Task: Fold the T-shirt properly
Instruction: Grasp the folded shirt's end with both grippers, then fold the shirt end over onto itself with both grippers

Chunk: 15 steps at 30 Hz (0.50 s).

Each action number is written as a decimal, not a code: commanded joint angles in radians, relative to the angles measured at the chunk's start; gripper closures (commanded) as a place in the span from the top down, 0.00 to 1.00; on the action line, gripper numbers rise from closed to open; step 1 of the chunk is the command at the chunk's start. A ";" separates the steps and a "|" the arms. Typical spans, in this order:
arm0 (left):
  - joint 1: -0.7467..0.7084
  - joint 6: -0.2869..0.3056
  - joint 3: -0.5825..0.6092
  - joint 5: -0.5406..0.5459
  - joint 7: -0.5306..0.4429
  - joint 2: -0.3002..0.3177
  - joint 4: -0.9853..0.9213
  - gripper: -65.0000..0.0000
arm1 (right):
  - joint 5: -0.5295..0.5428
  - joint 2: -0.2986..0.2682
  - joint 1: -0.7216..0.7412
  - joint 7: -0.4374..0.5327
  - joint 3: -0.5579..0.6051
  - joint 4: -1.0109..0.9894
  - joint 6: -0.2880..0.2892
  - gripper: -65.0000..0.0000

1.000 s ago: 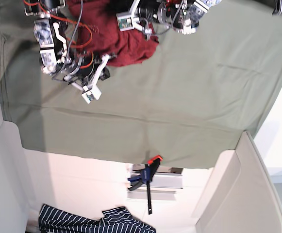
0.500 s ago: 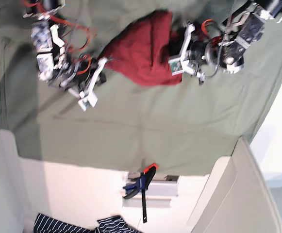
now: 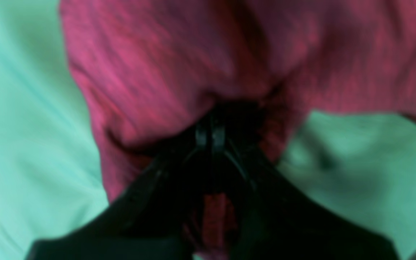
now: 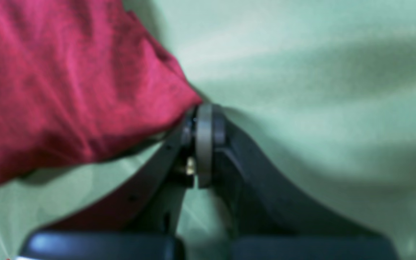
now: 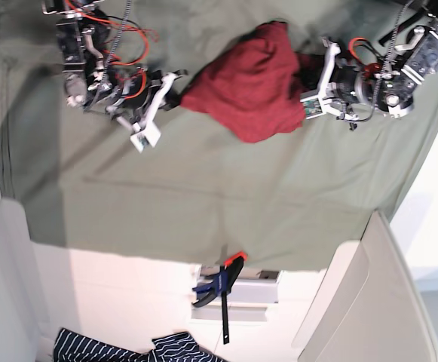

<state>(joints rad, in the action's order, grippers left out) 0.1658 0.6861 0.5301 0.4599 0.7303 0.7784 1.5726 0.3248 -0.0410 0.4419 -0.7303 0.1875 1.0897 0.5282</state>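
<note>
A: T-shirt (image 5: 252,90) first: where does it lie?

B: The dark red shirt lies bunched between the 2 arms, over the upper middle of the sage-green sheet (image 5: 226,188) that covers the table. It is a crumpled wad, not spread flat, so the fold itself does not look begun.

A: And the tools?

B: The left tool (image 3: 209,135) is clenched on a gather of the red fabric; in the left wrist view the jaws meet with cloth bulging above them and a strip showing below. The right tool (image 4: 202,126) is also closed, and in the right wrist view a pointed corner of the shirt (image 4: 67,86) runs right into its tips, so it appears to pinch that corner. That view is blurred, so how deep the bite goes cannot be told.

A: Which relation matters for the coming move?

B: The long axis of the shirt runs from one tool to the other, across the base view. In that view the right tool (image 5: 172,84) holds the narrow left end and the left tool (image 5: 309,83) holds the fuller right end. Each arm is nearest its own end, and most of the fabric sits toward the left arm.

A: So the next step?

B: Probably moving the left tool back inward over the shirt, toward the right tool, while the shirt stays on the sheet. The thin knit may slip from a shallow pinch.
</note>
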 commanded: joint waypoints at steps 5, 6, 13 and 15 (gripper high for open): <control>-0.104 0.012 -0.005 0.053 0.033 -0.032 0.237 0.00 | 0.016 0.003 0.029 0.016 -0.002 0.044 0.007 0.00; -0.129 0.012 -0.005 0.052 0.033 -0.051 0.275 0.00 | 0.016 0.003 0.029 0.016 -0.002 0.055 0.007 0.00; -0.201 0.012 -0.089 0.014 0.035 -0.135 0.333 0.00 | 0.016 0.006 0.035 0.020 -0.002 0.144 0.006 0.00; -0.202 0.012 -0.145 0.027 0.037 -0.132 0.333 0.00 | 0.015 0.011 0.047 0.029 -0.002 0.145 0.007 0.00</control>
<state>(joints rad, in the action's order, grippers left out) -0.0525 0.6998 0.3939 0.4770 0.7864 0.6319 1.8904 0.3237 -0.0349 0.4553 -0.7292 0.1875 1.2144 0.5312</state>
